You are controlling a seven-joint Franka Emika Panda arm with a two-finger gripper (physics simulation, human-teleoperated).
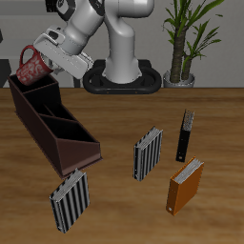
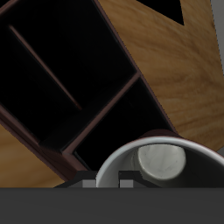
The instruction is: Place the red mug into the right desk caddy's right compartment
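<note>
While the gripper pinches the red speckled mug aloft, tilted, the long dark brown desk caddy lies directly below, its roomy right compartment under the mug's pale mouth, long axis running toward the table's front.

We take the desk caddy as landmark. The red mug hangs above its far end, held in the gripper. Four books stand beyond its near end or to its right.
</note>
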